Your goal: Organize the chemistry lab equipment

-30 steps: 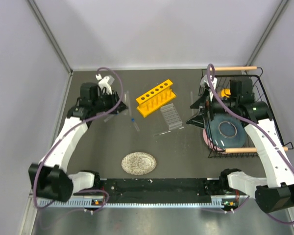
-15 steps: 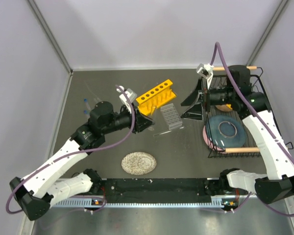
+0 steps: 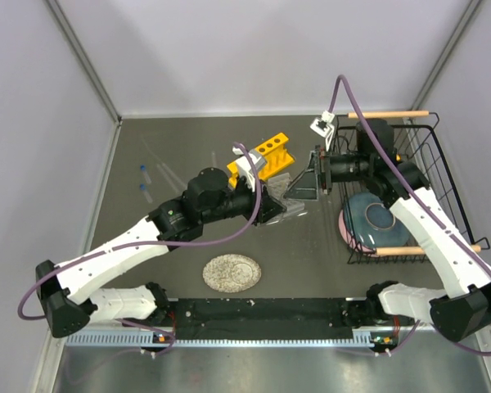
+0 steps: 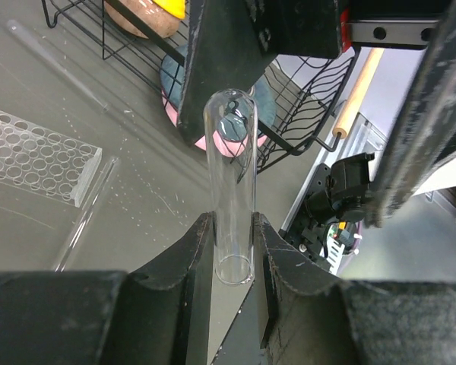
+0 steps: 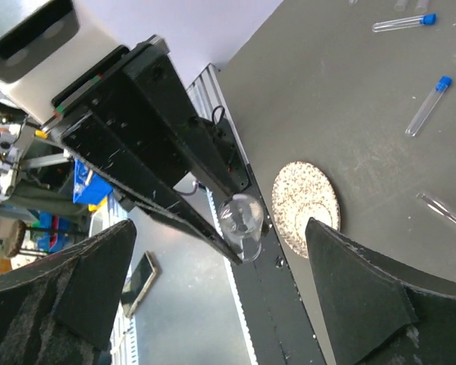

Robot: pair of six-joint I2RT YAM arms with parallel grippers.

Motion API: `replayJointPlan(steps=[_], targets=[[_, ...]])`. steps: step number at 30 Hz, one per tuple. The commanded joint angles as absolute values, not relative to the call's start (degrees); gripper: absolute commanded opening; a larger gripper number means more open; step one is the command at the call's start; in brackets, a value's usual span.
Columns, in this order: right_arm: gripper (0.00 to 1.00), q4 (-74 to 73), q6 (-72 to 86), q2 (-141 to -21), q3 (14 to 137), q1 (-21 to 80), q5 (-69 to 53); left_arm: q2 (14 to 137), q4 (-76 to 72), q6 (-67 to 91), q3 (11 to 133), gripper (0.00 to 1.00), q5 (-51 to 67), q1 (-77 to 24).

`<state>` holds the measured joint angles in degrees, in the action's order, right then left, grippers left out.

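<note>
Left gripper point(image 4: 234, 228): jaws narrowed onto 1 clear glass round-bottomed test tube point(image 4: 232, 160), pinched near its open mouth. The tube's rounded end points at the right gripper point(image 5: 219, 228).

Right gripper: fingers spread wide, holding nothing (the tube's rounded end shows between them; whether it touches either finger cannot be told).

Position: tube held above the table, near the small clear gridded rack point(image 4: 38, 156) and just in front of the yellow plastic test-tube rack point(image 3: 272, 150).

2 blue-capped clear vials point(image 5: 428, 104) lie flat at table left, well apart from the racks.
</note>
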<state>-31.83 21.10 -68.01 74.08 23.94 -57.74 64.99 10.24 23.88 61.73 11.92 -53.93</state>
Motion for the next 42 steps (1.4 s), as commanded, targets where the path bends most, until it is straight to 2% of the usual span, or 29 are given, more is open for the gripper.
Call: replayJointPlan(steps=[1, 11, 15, 20, 22, 24, 25, 27, 28, 31, 35, 42], targets=[[0.9, -28.3, 23.73, -67.76, 74.09, 24.61, -54.84, 66.0, 7.03, 22.94, 64.86, 0.04, 9.58, -55.19], [0.56, -27.6, 24.96, -68.47, 74.0, 24.87, -54.32, 67.32, 7.03, 23.03, 65.3, 0.04, 8.79, -55.81], [0.32, -27.6, 24.52, -68.56, 73.48, 24.87, -54.05, 67.24, 7.12, 23.12, 65.3, 0.04, 8.18, -55.81], [0.18, -28.12, 22.42, -68.47, 73.56, 25.22, -53.44, 66.62, 7.12, 23.38, 64.78, 0.05, 7.12, -55.81], [0.13, -28.39, 21.1, -68.55, 74.35, 25.14, -53.09, 66.45, 7.29, 23.55, 64.69, 0.09, 6.77, -55.81], [0.11, -28.91, 19.96, -68.64, 75.14, 25.14, -52.65, 65.57, 7.29, 23.99, 64.25, 0.22, 6.16, -55.81], [0.1, -29.18, 18.91, -68.73, 76.02, 25.22, -52.12, 65.04, 7.29, 24.17, 63.81, 0.43, 5.28, -55.81], [0.1, -30.05, 16.89, -69.17, 76.99, 25.22, -51.42, 63.12, 6.16, 24.87, 61.98, 0.58, 3.87, -55.81], [0.1, -30.32, 16.18, -69.17, 77.78, 25.22, -50.46, 62.32, 5.2, 24.87, 61.01, 0.72, 2.13, -55.81], [0.1, -31.29, 12.4, -69.96, 79.27, 25.14, -47.91, 58.72, 4.04, 24.96, 58.28, 0.91, -2.0, -55.64], [0.12, -31.2, 5.55, -71.36, 80.33, 25.22, -42.2, 53.37, 10.17, 24.0, 56.78, 0.99, -8.25, -53.97], [0.11, -24.01, -1.49, -77.41, 79.64, 25.22, -30.87, 44.22, 18.88, 24.26, 50.72, 0.99, -9.41, -42.12]])
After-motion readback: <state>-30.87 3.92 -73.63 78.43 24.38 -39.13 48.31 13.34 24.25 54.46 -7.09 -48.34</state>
